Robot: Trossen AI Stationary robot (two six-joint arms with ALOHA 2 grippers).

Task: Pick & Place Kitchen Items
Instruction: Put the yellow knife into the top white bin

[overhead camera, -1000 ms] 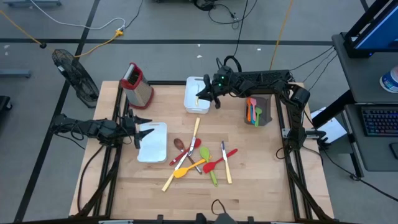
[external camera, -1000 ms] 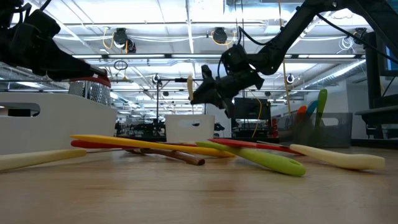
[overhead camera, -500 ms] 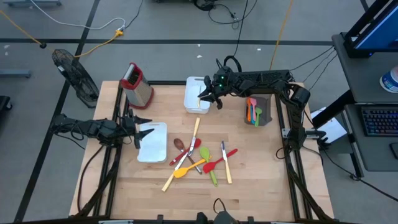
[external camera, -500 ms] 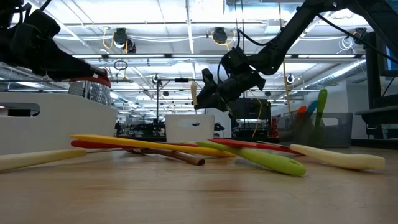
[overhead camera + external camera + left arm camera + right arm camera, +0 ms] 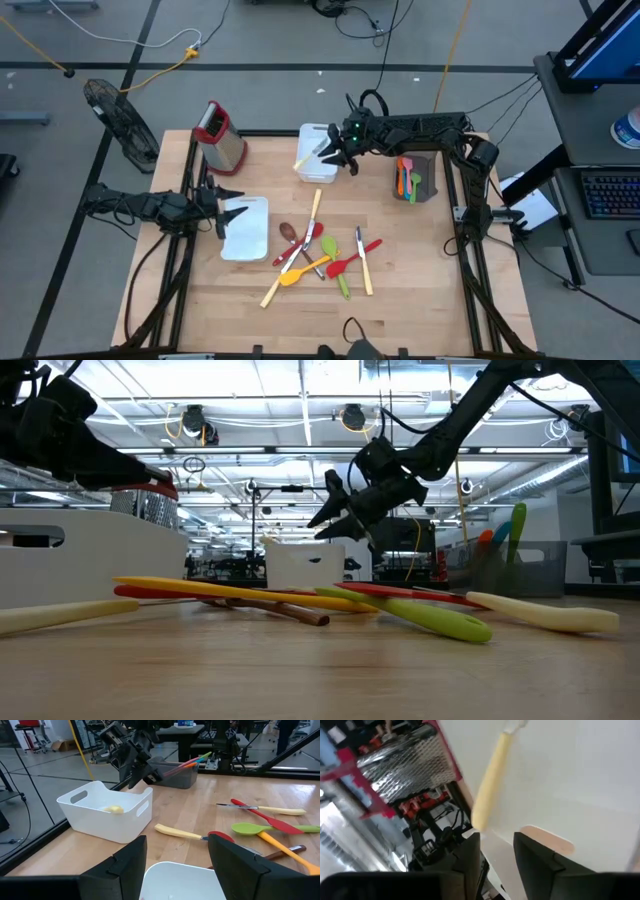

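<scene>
Kitchen items: most of them (image 5: 318, 256) lie in a loose heap near the middle of the table (image 5: 420, 270); I count spoons and spatulas in red, orange, yellow and green, several crossing each other.
White bin: it (image 5: 313, 153) sits at the far edge, centre; I judge this is where I am dropping pieces now.
Dark bin: on the far right, it (image 5: 422, 180) already stands a few coloured pieces upright.
Right gripper: it (image 5: 334, 152) hangs over the white bin, fingers parted, nothing between them.
Yellow-handled utensil: it (image 5: 309, 155) lies tilted across the bin's rim (image 5: 492, 780), free of my fingers, so I read this as the release step.
Left gripper: it (image 5: 222, 204) waits spread wide over the white tray (image 5: 247, 228) on the left.
Next move: I lift the right arm clear of the bin, then come back near for one piece off the heap, choosing a handle that is not pinned under others.
</scene>
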